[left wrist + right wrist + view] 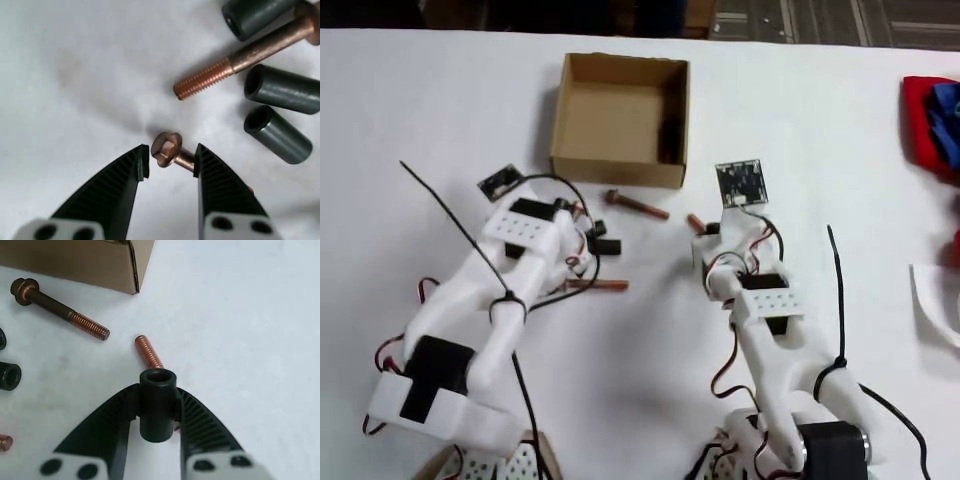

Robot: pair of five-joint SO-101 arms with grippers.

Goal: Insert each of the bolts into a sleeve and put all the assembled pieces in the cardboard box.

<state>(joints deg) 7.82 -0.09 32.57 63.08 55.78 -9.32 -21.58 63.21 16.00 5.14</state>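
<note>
White table [820, 150] holds cardboard box [620, 172]; right gripper [156, 392] clamps a sleeve [157, 415].

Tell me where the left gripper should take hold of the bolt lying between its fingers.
Take the bolt by its smooth shank just behind the flanged head, from above. It lies flat on the table, so the shank's two sides are free, and the flange should stop it sliding through. The left gripper is open, fingers astride the head end.
</note>
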